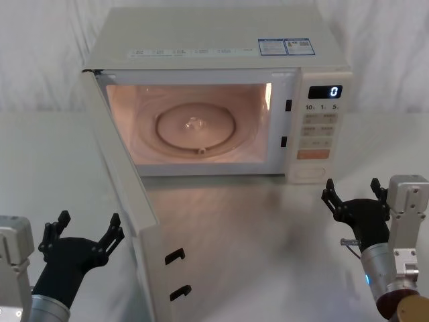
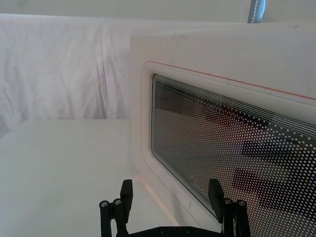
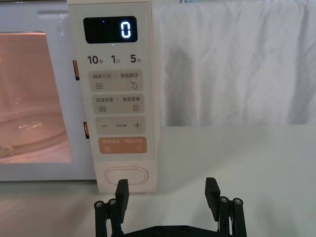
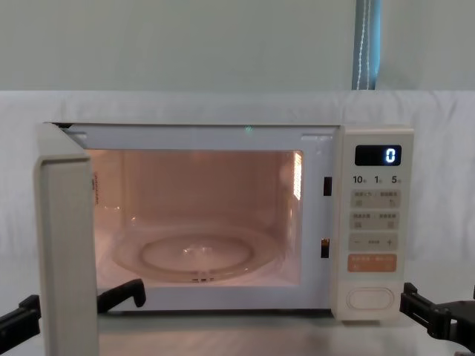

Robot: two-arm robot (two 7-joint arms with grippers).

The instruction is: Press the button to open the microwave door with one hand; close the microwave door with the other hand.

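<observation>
- Microwave door point(image 1: 124, 181): swung wide open, just beside left gripper point(image 1: 84, 231), fingers spread, empty.
- Button point(image 3: 127, 176): low on control panel point(image 3: 117, 94), just ahead of right gripper point(image 3: 168, 190), fingers spread, empty.

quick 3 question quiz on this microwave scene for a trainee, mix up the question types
1. True or false: the microwave door stands open.
2. What digit does the display show?
3. Which gripper faces the button? A) left gripper B) right gripper

Key: 1 true, with the lit cavity exposed. 2 zero. 3 B; both grippers are open, and the left one sits by the door's outer window side.
</observation>
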